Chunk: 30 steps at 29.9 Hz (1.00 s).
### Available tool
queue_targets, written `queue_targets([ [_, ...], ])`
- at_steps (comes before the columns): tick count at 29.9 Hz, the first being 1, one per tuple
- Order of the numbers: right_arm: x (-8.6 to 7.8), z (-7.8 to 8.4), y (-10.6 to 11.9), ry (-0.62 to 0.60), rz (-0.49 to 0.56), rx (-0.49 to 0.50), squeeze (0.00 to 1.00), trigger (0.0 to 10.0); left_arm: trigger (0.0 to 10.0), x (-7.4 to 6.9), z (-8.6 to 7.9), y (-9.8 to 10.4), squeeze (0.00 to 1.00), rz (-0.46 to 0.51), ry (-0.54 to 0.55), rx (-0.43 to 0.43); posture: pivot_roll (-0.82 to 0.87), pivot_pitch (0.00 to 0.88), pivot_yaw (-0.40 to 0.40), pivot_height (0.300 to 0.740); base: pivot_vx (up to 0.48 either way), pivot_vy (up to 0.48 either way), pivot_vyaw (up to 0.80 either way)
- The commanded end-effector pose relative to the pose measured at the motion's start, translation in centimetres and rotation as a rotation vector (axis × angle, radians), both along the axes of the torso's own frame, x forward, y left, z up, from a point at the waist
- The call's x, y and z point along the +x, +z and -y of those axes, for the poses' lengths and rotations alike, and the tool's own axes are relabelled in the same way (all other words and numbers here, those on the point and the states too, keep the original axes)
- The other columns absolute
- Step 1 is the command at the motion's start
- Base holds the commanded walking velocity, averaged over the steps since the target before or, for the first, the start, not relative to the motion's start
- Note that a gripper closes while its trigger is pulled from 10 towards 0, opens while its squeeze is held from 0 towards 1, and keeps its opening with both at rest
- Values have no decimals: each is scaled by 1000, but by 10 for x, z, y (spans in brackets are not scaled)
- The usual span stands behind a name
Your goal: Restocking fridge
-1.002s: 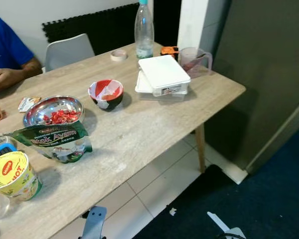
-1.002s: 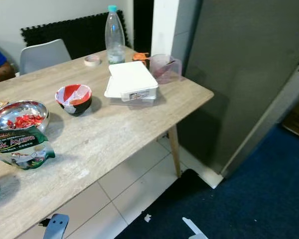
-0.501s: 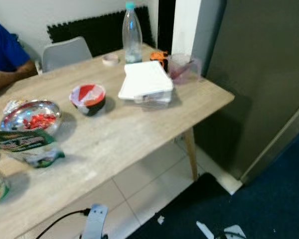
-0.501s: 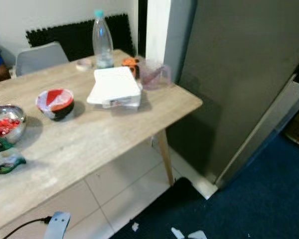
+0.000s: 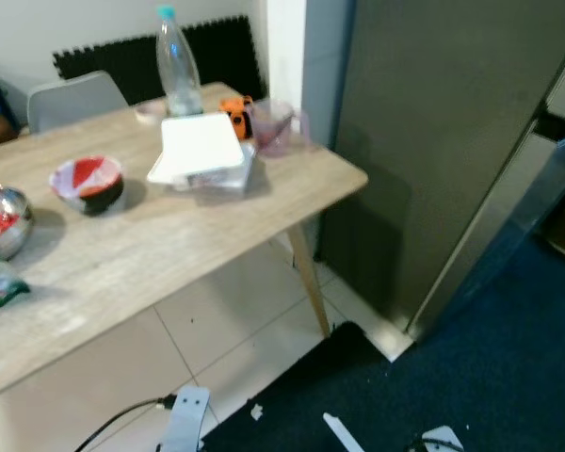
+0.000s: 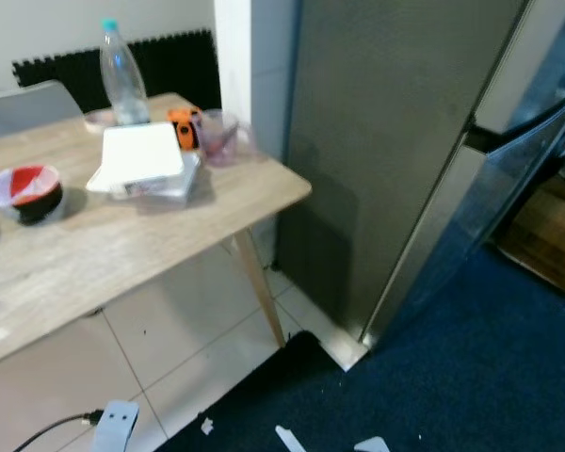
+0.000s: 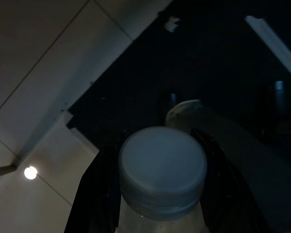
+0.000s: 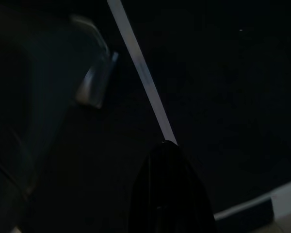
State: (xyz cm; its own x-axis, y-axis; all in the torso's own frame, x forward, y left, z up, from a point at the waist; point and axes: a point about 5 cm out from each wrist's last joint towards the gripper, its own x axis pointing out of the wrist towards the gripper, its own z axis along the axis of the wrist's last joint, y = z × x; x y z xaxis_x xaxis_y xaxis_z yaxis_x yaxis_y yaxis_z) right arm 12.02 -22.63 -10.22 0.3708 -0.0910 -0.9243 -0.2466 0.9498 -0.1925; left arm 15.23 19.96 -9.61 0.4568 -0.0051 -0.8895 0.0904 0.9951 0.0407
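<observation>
The grey fridge (image 6: 395, 141) stands tall on the right of the head views, and its door (image 6: 508, 179) looks shut at the far right edge. In the left wrist view, a bottle with a pale screw cap (image 7: 162, 165) sits between the two black fingers of my left gripper (image 7: 157, 145), which is shut on it and held low over the floor. The right wrist view is very dark; one black finger (image 8: 169, 194) of the right gripper can be made out over dark carpet.
A wooden table (image 5: 217, 235) stands left of the fridge with a water bottle (image 5: 177, 71), a white lidded box (image 5: 202, 146), a clear jug (image 5: 275, 124) and a red-white bowl (image 5: 87, 181). A white pillar (image 6: 245, 56) stands behind. Dark blue carpet (image 6: 471, 377) lies before the fridge, pale tiles under the table.
The whole picture has shifted: the camera has turned right, so the table slid left and more of the fridge and its door edge came into view.
</observation>
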Motion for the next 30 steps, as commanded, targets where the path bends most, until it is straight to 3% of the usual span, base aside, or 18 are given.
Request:
queue_targets([
  [1,0,0,0,-15,5,18,0,10000,10000,0,-4,0,0,-2,3,6,-48,61,24,740,0,-461,0],
  [18,-4,5,0,1,-11,-5,0,10000,10000,-2,-3,0,0,-11,-5,10,-53,59,24,740,0,-461,716],
  [30,-6,10,0,-3,-20,-40,0,10000,10000,-4,-5,-1,0,-16,-14,17,-53,47,25,740,0,-461,0],
])
